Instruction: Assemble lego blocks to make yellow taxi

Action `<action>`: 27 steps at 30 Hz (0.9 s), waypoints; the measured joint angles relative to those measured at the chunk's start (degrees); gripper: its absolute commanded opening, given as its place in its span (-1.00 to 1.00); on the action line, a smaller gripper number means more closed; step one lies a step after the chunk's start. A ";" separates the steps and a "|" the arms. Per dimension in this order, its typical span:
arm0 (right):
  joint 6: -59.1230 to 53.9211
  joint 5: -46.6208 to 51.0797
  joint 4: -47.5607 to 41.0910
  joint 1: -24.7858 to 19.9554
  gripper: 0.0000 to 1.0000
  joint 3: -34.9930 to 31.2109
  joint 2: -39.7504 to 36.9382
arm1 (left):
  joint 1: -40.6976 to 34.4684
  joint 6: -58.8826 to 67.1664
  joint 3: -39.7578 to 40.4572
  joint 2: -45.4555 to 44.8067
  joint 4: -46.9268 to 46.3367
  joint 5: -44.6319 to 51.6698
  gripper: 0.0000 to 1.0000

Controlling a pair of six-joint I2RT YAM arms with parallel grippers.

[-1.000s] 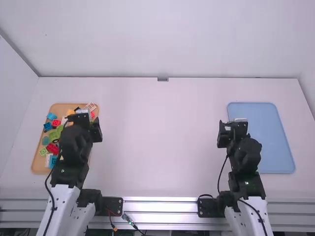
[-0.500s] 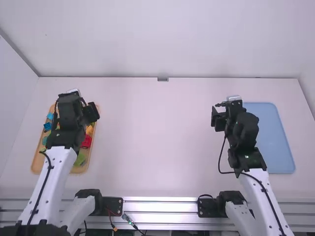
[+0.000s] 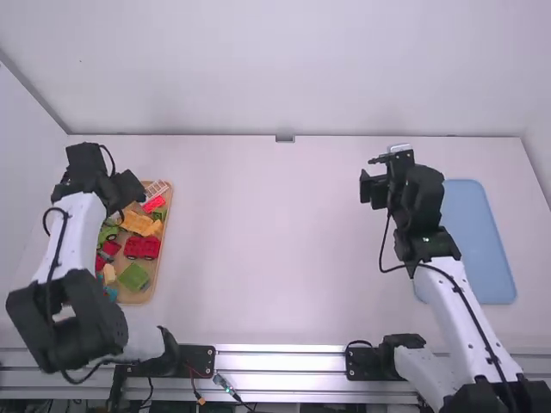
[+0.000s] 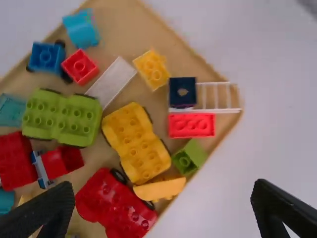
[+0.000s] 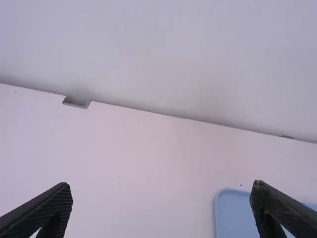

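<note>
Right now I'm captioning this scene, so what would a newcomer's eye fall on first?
Probably the tan tray of bright blocks on the left of the white table. Among them, a long yellow piece lies beside a red piece. Opposite, a flat blue tray sits on the right.

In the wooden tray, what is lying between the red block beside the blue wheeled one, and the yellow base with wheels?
A long white piece lies between the red block and the yellow base, as the left wrist view shows.

Yellow wheeled block (image 4: pixel 136 142), loose blocks (image 4: pixel 62 118), on tray (image 4: pixel 124 32)
</note>
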 measured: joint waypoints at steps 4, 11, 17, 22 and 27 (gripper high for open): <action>-0.33 -0.13 0.04 0.33 0.97 1.20 1.66 | 2.64 -1.57 10.56 10.93 -9.05 0.87 0.97; -0.72 -0.17 0.55 0.35 0.98 1.66 2.56 | 2.82 -8.46 19.50 22.93 -16.85 1.70 0.98; -0.85 -0.31 0.90 0.35 0.98 1.66 2.56 | 2.84 -17.59 18.38 24.09 -17.68 1.90 0.98; -0.87 -0.33 2.82 0.35 0.98 1.75 2.56 | 2.84 -22.05 14.82 24.09 -14.40 1.88 0.96; -0.94 -1.38 3.17 0.35 0.98 1.97 2.56 | 2.82 -22.12 10.56 24.11 -7.82 1.88 0.71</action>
